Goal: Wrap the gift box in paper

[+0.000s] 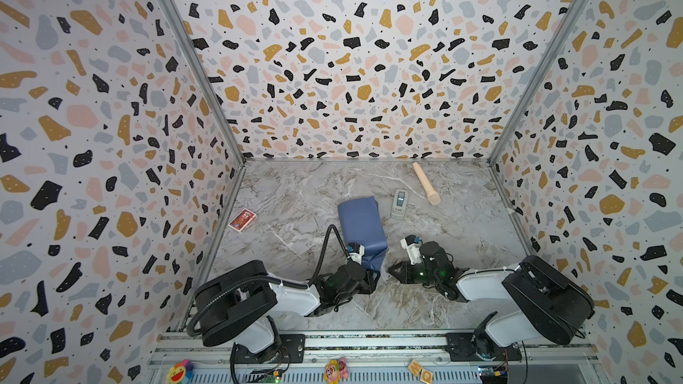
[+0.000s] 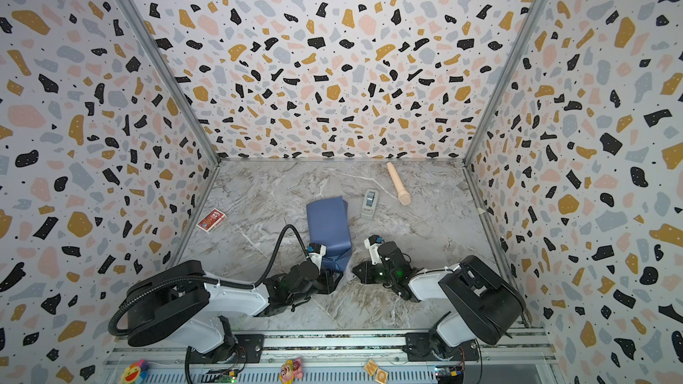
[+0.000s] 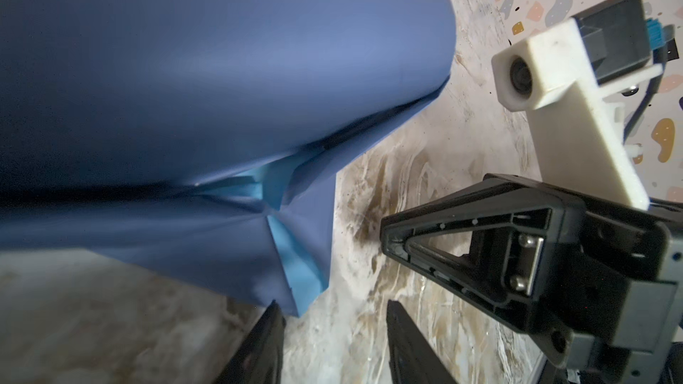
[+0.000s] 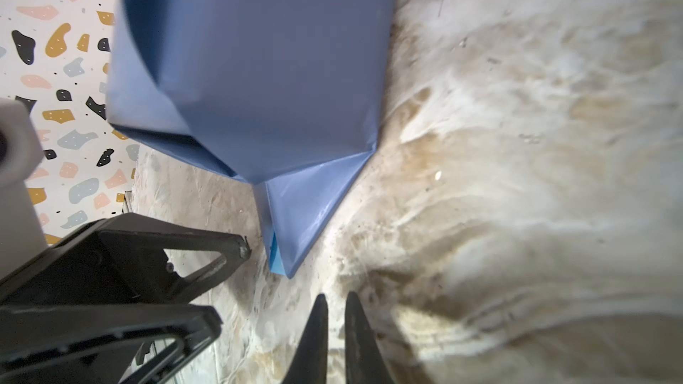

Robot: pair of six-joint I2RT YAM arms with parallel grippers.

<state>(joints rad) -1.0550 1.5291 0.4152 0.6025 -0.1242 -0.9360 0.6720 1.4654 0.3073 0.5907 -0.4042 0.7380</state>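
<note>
1. The paper (image 1: 360,225) is wrapped as a loose sleeve near the middle of the worktop (image 1: 462,238), and no tape is seen on it, so it could spring open. The gift box is hidden, presumably inside.
2. The pointed end flap (image 4: 306,212), aimed at the front edge, is gripped by nothing. The left claw (image 3: 332,302) stands parted and empty beside its tip, so the fold could relax.
3. The right claw (image 4: 336,295) is clenched on nothing. If it were pushed in, the thin sheet could be creased or the parcel shoved.

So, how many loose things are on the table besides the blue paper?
3: red card pack by the left wall; tape dispenser right of the paper; beige stick farther back. Paper may hide more.
</note>
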